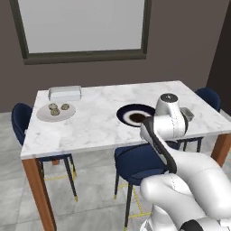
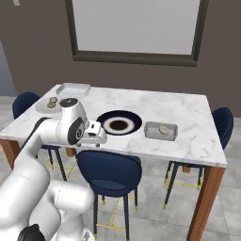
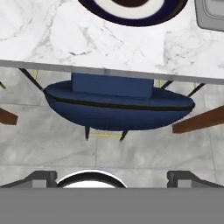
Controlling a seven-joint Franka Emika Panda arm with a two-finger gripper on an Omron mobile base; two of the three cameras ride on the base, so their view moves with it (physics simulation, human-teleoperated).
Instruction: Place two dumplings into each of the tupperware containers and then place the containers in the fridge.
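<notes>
A white marble table on brown wooden legs stands before a dark brown wall with a large framed window. The floor is grey tile, and navy chairs are tucked around the table.

In the left base view, from left to right: a pale grey plate near the left end holds three dumplings close together. Just behind it sits an empty tub, a clear-whitish tray. Near the middle of the front edge lies a navy plate with a white ring and brown centre, partly hidden by the arm. A second tub peeks out from behind the arm's wrist on the right.

The right base view shows that second tub in full: it lies just right of the navy plate and holds one dumpling. The grey plate is half hidden behind the arm here, with the first tub behind it.

The hand view looks down over the table's front edge at a navy chair below, with the rim of the navy plate at the top and a corner of a tub at the upper right. The gripper is spread fully wide, its two tips far apart, and holds nothing.
</notes>
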